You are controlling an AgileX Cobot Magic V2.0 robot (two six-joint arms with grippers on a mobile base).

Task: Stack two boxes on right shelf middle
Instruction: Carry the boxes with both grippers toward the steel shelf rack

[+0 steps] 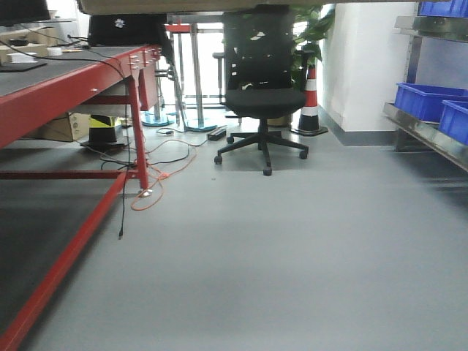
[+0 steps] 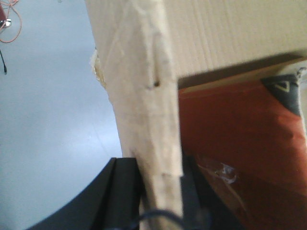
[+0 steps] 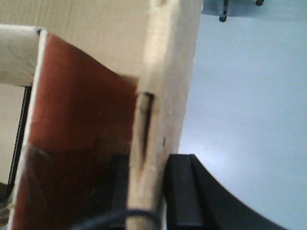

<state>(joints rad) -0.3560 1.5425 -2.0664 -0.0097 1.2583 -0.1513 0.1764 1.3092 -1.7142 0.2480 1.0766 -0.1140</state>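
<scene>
Front view first: a smooth grey floor (image 1: 292, 256) with a red-framed table (image 1: 66, 95) on the left, dark matte surface on top. A thin orange cable (image 1: 164, 175) loops on the floor by its leg. Further back there's a black mesh office chair (image 1: 262, 95) on casters and an orange-and-white traffic cone (image 1: 311, 102). On the far right is the shelf (image 1: 428, 135), shiny stainless steel with a broad reflective rim and blue plastic bins (image 1: 428, 99) sitting on it. The pale tan strip along the very top edge looks like the underside of the cardboard box (image 1: 219, 6), up in the air and well apart from the shelf.

Left wrist view: the left claw (image 2: 160, 196) is clenched on one wall of the cardboard box (image 2: 144, 120), with black fingers (image 2: 124, 191) pressed flat on both sides. The corrugated board is rough and wrinkled, with a ragged torn bit on its outer edge. Inside the box is an orange-red panel (image 2: 230, 143) with some crinkly clear film (image 2: 220, 172) on it.

Right wrist view: same deal, mirrored. The right claw (image 3: 147, 191) is clamped on a wall of the cardboard box (image 3: 168, 72), and the blocky black fingers (image 3: 180, 191) squeeze it from both sides. There's a narrow dark slot in the board's edge, and the orange-red panel (image 3: 81, 96) shows inside. Only grey floor shows below.
</scene>
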